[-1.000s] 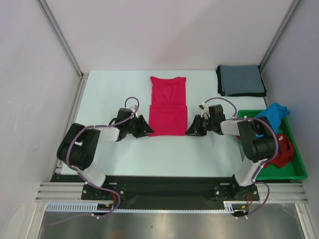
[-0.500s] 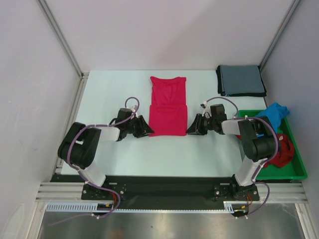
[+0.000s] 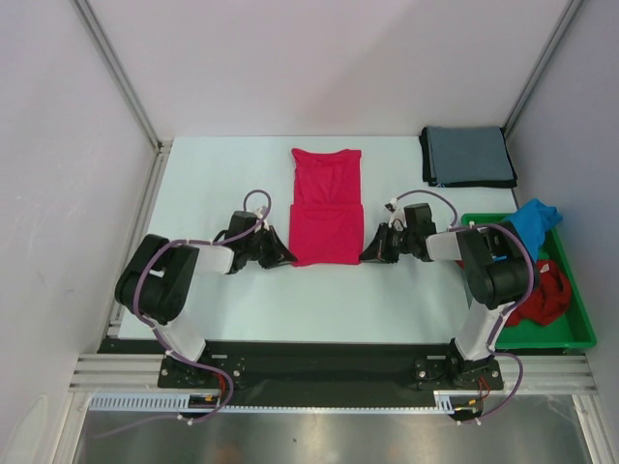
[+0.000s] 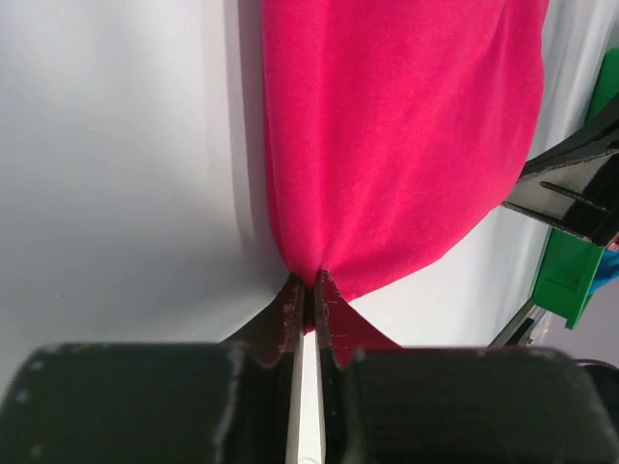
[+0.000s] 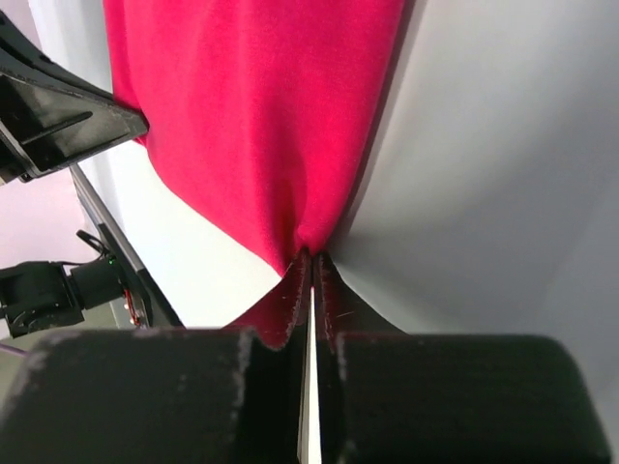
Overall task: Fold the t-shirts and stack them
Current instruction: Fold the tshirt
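Note:
A bright pink-red t-shirt (image 3: 327,205) lies folded into a long strip in the middle of the table, its near part doubled over. My left gripper (image 3: 287,255) is shut on the shirt's near left corner (image 4: 311,275). At the near right corner (image 5: 311,246) my right gripper (image 3: 367,254) is shut on the cloth. Both corners bunch up into the pinched fingertips. A grey-blue t-shirt (image 3: 468,156) lies folded at the back right. A bright blue t-shirt (image 3: 534,218) and a darker red t-shirt (image 3: 542,295) lie crumpled in the green tray (image 3: 571,333).
The green tray stands at the right edge of the table, next to the right arm. Metal frame posts (image 3: 118,72) rise at the back corners. A black rail (image 3: 319,362) runs along the near edge between the arm bases.
Both grippers stayed at the pink-red shirt's near corners and closed on the cloth. The shirt itself has not visibly shifted.

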`<action>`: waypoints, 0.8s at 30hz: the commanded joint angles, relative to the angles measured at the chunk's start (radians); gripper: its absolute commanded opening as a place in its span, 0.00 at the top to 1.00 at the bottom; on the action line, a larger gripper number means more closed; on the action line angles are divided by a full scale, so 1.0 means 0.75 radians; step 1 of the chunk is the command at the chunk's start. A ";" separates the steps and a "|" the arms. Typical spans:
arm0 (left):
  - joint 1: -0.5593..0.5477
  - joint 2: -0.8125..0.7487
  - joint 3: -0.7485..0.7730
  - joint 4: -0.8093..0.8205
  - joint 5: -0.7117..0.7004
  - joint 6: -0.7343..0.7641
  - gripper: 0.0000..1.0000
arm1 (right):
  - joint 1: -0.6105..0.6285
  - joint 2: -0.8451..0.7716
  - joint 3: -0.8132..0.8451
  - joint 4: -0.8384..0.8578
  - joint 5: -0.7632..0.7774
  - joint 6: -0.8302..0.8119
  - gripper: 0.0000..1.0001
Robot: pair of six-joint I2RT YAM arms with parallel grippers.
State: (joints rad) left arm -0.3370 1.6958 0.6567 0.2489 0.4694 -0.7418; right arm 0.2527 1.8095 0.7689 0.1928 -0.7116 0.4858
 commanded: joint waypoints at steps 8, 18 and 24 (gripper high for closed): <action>0.016 -0.005 0.037 -0.088 -0.055 0.054 1.00 | -0.069 -0.097 0.020 -0.175 0.084 -0.087 1.00; 0.026 -0.075 0.020 -0.152 -0.063 0.083 1.00 | -0.077 -0.116 0.016 -0.243 0.061 -0.124 1.00; 0.032 -0.093 0.006 -0.164 -0.051 0.093 1.00 | -0.100 -0.183 0.010 -0.300 0.041 -0.138 1.00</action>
State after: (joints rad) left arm -0.3275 1.6672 0.6651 0.1593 0.4488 -0.7113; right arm 0.1947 1.7359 0.7692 0.0151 -0.6708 0.4126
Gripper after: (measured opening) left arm 0.014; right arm 0.010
